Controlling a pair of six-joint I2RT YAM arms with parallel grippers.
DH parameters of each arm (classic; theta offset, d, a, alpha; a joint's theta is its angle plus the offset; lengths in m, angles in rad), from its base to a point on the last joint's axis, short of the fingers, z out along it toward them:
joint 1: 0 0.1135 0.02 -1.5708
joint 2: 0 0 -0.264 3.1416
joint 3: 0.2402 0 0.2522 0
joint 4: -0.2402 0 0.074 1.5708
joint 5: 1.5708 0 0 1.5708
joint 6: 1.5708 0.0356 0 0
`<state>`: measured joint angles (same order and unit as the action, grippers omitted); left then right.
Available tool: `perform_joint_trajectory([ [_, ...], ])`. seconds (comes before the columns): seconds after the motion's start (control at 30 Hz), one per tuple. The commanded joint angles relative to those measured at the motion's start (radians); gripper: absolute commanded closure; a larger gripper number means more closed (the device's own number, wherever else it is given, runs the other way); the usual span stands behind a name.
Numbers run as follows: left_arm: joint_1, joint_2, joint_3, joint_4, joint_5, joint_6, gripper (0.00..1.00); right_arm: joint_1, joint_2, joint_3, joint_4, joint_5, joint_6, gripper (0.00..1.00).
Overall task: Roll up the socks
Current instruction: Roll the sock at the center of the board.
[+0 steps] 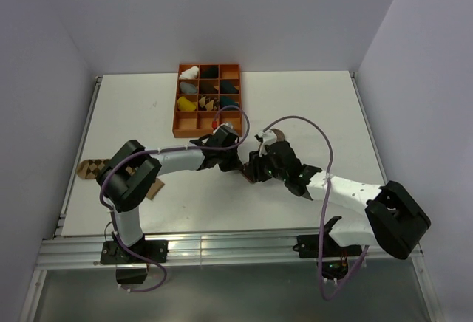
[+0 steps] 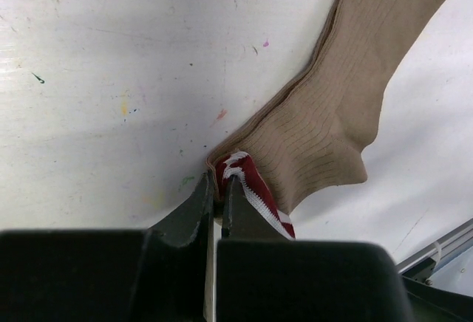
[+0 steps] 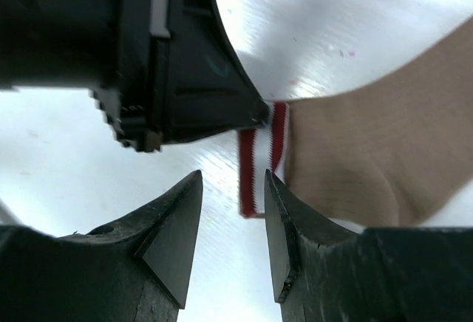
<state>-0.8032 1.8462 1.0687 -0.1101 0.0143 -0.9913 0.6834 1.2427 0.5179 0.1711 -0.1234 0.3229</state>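
Far L edge of the worktop: argyle sock lies flat, half under the L arm's elbow, well apart from the rest. A brown scrap shows just R of that elbow; poss. more of the same sock, can't tell from the top view.

Far side, centre-L: orange tray w/ square compartments, sock bundles in white, black, teal, yellow & grey in several of them.

Centre of worktop: both wrists meet, almost touching. L fingers are pinched tight on the striped cuff, red w/ white bands, right at its edge; the cuff bunches up btw. the tips. Tan sock runs away from the grip diagonally, ribbed fabric flat on the worktop, heel bulge partway along its length.

R wrist view: the L fingers come in from the upper L, tips on the cuff. R fingers stand apart, nothing btw. them, hovering just near-side of the cuff's free end, not touching it. Body of the tan sock spreads off to the R of them.
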Motion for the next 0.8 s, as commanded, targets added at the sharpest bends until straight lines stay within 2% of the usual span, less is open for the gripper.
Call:
perform_joint_trajectory([
  [0.0, -0.007, 0.010, 0.031, -0.060, -0.010, 0.039, 1.00, 0.057, 0.014, 0.022, -0.024, 0.168, -0.077, 0.54],
  [0.4, -0.005, 0.021, 0.056, -0.082, -0.007, 0.048, 1.00, 0.209, 0.158, 0.087, -0.048, 0.353, -0.117, 0.53],
  [0.57, -0.005, 0.025, 0.065, -0.086, 0.006, 0.045, 1.00, 0.251, 0.215, 0.116, -0.079, 0.430, -0.113, 0.59],
  [0.67, -0.002, 0.012, 0.060, -0.088, -0.004, 0.036, 0.99, 0.258, 0.250, 0.119, -0.084, 0.444, -0.093, 0.74],
  [0.7, -0.001, 0.005, 0.053, -0.085, -0.005, 0.031, 0.97, 0.258, 0.259, 0.117, -0.082, 0.441, -0.085, 0.85],
  [0.77, 0.010, -0.025, 0.024, -0.063, -0.005, 0.008, 0.89, 0.255, 0.267, 0.122, -0.091, 0.424, -0.061, 0.96],
])
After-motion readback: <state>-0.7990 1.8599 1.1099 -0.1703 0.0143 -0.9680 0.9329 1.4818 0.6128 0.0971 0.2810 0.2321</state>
